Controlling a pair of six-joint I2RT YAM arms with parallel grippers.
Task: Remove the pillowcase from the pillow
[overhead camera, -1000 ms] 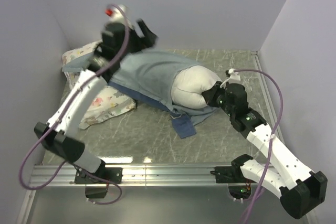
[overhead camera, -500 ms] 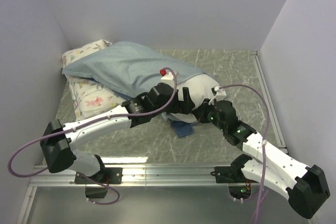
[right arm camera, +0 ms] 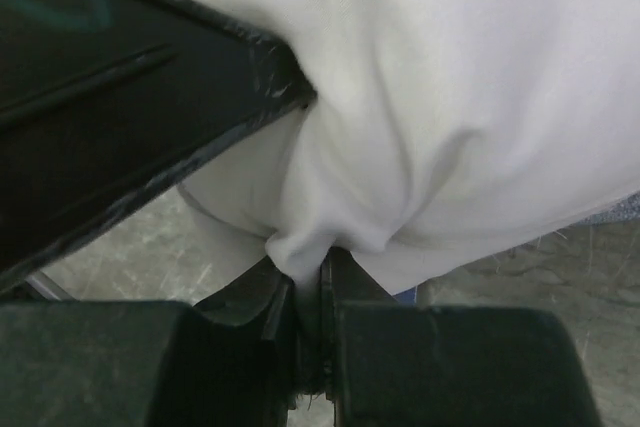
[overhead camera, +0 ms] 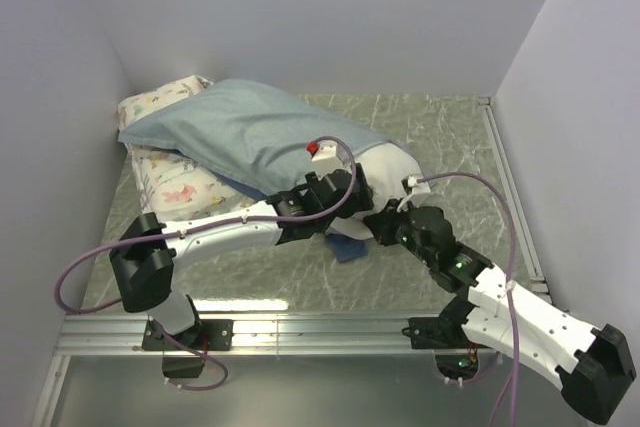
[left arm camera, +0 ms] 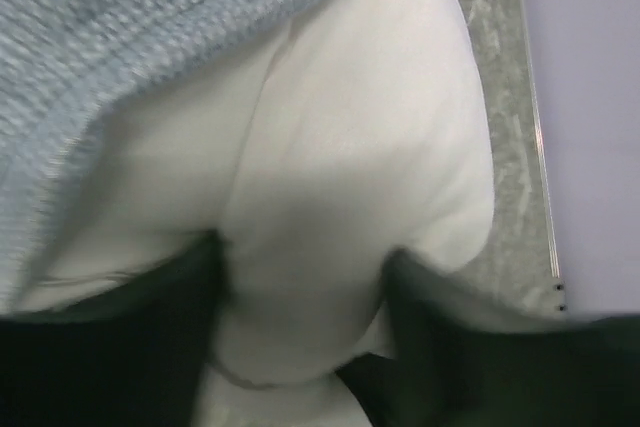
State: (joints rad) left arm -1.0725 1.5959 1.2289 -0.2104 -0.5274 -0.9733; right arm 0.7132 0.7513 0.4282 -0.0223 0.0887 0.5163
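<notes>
The left claw (left arm camera: pixel 300 277) stands wide apart, the pillow (left arm camera: pixel 350 127) bulging between its jaws, the pillowcase (left arm camera: pixel 110 17) just beyond. The right claw (right arm camera: pixel 308 282) is clamped on pillow fabric.

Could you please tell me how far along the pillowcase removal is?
Done: one end of the plump white pillow pokes out of the blue-grey fabric pillowcase. In hand: the right gripper pinches the pillow's fabric; the left gripper straddles that end, jaws wide. Left: the case covers most of the pillow.
</notes>
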